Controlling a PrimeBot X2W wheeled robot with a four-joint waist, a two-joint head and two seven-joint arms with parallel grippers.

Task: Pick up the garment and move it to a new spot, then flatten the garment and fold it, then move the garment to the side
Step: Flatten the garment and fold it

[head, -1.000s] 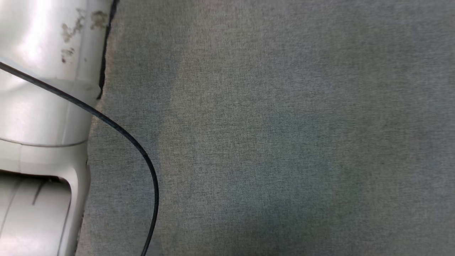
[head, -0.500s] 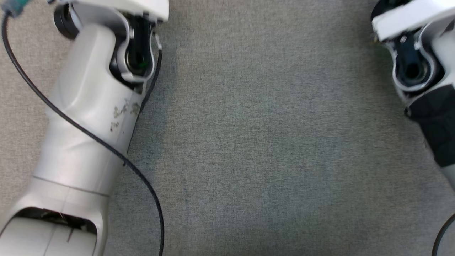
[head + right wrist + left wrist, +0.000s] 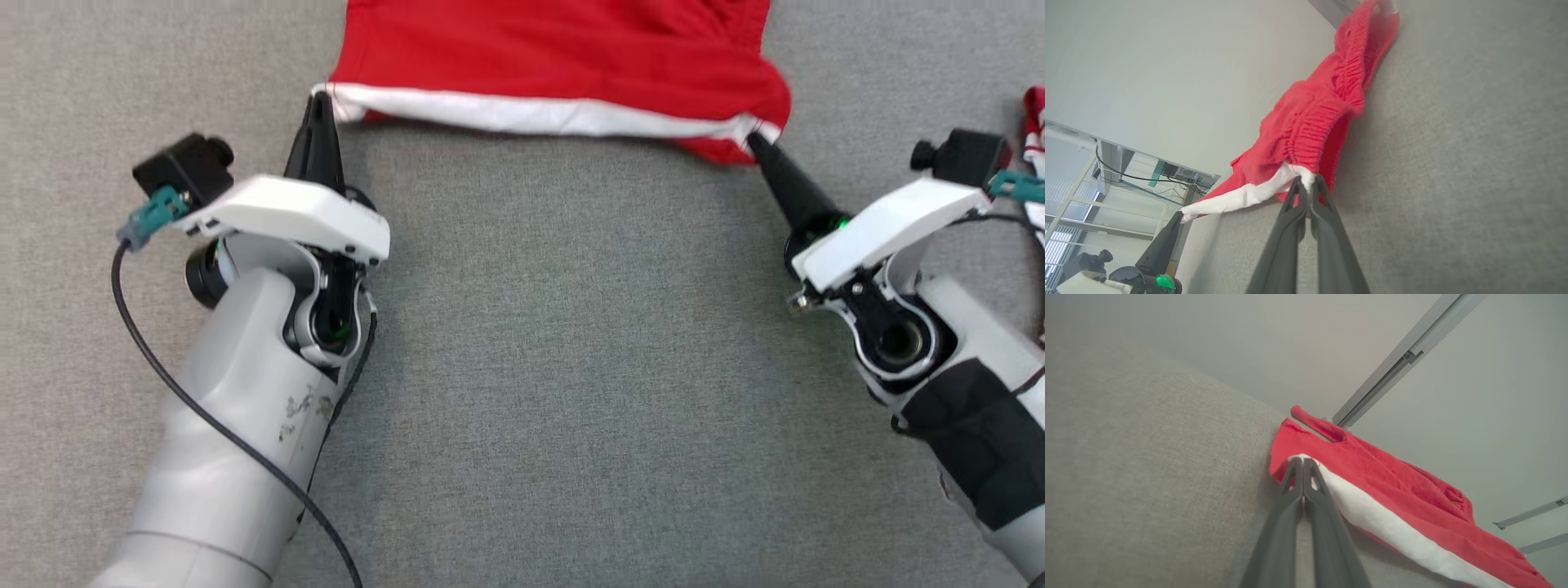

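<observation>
Grey surface, red garment (white-hemmed)

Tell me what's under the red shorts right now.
Grey fabric surface shows below the white hem of the red shorts, pinched by left pincer and right pincer. The rest is covered.

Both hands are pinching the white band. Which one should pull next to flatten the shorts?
Right, probably. The right hand is shut on the white band where the red shorts bunch and tuck under, so pulling outward should smooth them. The left hand holds a corner lifted a little off the table.
</observation>
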